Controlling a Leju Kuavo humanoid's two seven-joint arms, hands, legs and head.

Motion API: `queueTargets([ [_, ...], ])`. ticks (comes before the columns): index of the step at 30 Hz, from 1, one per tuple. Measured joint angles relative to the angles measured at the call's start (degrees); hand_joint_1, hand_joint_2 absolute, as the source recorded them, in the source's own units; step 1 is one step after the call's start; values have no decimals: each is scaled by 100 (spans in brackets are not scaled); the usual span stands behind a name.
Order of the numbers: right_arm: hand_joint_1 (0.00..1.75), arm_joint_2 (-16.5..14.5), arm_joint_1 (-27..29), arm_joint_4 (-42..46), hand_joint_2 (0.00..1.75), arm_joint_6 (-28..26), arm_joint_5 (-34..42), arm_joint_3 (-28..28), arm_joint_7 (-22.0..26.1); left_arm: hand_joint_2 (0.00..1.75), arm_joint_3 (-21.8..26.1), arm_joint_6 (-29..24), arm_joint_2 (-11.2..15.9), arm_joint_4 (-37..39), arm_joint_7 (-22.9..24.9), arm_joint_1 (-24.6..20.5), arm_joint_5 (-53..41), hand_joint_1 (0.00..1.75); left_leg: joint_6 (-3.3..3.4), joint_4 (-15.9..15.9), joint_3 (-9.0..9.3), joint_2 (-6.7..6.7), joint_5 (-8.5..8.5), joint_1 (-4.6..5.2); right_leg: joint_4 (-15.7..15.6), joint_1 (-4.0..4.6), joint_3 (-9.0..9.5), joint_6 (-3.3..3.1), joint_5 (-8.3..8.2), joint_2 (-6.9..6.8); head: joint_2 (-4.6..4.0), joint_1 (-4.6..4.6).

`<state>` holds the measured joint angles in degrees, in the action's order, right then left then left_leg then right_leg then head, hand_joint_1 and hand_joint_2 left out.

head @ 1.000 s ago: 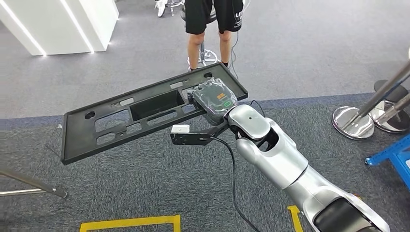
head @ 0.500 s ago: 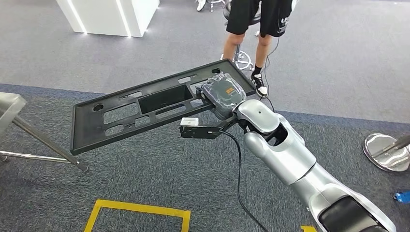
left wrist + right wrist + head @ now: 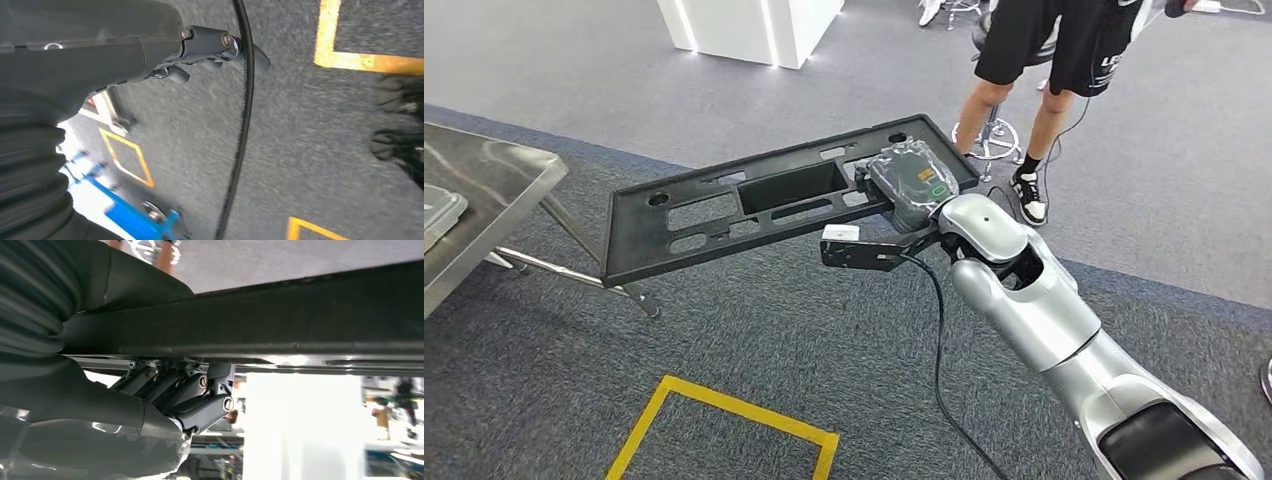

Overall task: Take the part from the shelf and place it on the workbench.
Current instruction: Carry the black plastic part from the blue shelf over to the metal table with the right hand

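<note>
1. The right hand gripped the near right end of the long black part, its fingers curled up against the part's underside in the right wrist view.
2. The left hand hung over the floor with its fingers curled in and nothing in them; a black cable ran just beside it.
3. The part was held in the air, tilted, stretching from the hand toward 9 o'clock, well above the carpet.
4. A small camera bracket jutted from the right wrist just below the part.
5. A steel desk stood at 9 o'clock in the head view, its corner near the part's far end; a grey tray edge lay on it.
6. A person in black shorts stood at 1 o'clock, just beyond the part.
7. A white cabinet stood at 11 o'clock on smoother grey floor.
8. Yellow tape marked a square on the dark carpet at 6 o'clock.
9. Between the part and the desk, only the desk's slanted legs stood in the way.
</note>
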<state>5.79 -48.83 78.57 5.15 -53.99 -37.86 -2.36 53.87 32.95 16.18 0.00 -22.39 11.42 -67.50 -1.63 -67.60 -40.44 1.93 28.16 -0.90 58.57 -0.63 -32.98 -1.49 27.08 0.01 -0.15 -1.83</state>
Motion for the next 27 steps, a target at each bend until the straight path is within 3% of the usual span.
queueTargets([
  [2,168,26,-6,-5,175,14,12,15,11,175,22,1,-26,0,11,-31,27,0,-20,-582,-275,-124,200,-19,3,30,7,-21,18,-171,0,0],
  [3,168,33,-4,-7,175,22,14,16,14,175,27,1,-42,0,16,-37,31,0,-22,-631,-292,-147,169,-27,4,41,10,-25,28,-256,0,0],
  [4,168,35,-4,-9,175,30,14,16,16,175,30,1,-53,0,21,-38,33,0,-22,-465,-199,-171,48,-32,6,48,16,-21,39,-334,0,0],
  [6,168,37,-13,-5,175,33,15,17,20,175,36,1,-66,0,36,-42,41,0,-7,265,201,-366,-255,-8,7,65,42,6,68,-470,0,-1],
  [8,168,44,-36,-2,175,33,17,25,21,175,41,1,-73,0,45,-59,61,0,60,761,457,-535,-376,46,12,98,70,51,99,-591,0,1],
  [9,168,48,-45,-2,175,33,18,29,21,175,44,2,-76,0,46,-65,72,0,100,824,477,-538,-358,76,8,109,81,76,112,-652,0,2],
  [11,168,52,-55,2,175,34,21,34,22,175,51,3,-82,1,51,-45,87,0,179,853,481,-398,-379,74,4,102,109,133,142,-730,0,1],
  [13,168,58,-61,10,175,35,22,39,22,175,62,3,-86,1,56,-17,92,0,250,901,511,-275,-407,53,186,70,56,186,285,-496,0,2],
  [15,168,78,-63,13,175,35,28,49,23,175,69,3,-90,0,57,-30,94,0,300,922,525,-156,-422,47,797,47,-234,200,609,-141,0,3],
  [17,168,104,-44,4,175,38,34,53,24,175,71,3,-97,0,58,-58,96,0,320,918,524,-8,-423,55,1485,46,-611,193,844,-31,0,2],
  [18,168,114,-31,-2,175,42,35,53,24,175,72,4,-101,0,60,-60,96,0,323,915,525,75,-422,58,1611,46,-708,185,815,-19,0,2],
  [19,168,121,-22,-7,175,45,35,53,24,175,73,4,-103,0,63,-58,97,0,323,909,528,160,-421,60,1517,45,-698,173,673,-5,0,2],
  [20,168,125,-20,-9,175,48,36,54,25,175,74,6,-105,0,67,-57,97,0,319,900,533,244,-419,59,1216,44,-587,155,447,37,0,2],
  [22,168,131,-36,-9,175,54,40,58,36,175,75,11,-109,0,79,-67,98,0,296,870,516,401,-409,60,464,24,-282,122,70,287,0,1],
  [24,168,132,-53,-9,175,65,49,61,51,175,75,16,-112,0,94,-82,97,0,239,856,473,548,-412,48,96,15,-129,110,-32,438,0,1],
  [26,168,123,-68,-10,175,77,55,60,61,175,74,18,-116,0,108,-82,90,0,162,872,434,684,-430,24,48,25,-100,85,-32,316,0,2],
  [27,168,110,-77,-12,175,82,55,58,64,175,73,18,-121,0,113,-76,85,0,130,847,416,624,-412,28,15,23,-77,57,-40,238,0,1],
])
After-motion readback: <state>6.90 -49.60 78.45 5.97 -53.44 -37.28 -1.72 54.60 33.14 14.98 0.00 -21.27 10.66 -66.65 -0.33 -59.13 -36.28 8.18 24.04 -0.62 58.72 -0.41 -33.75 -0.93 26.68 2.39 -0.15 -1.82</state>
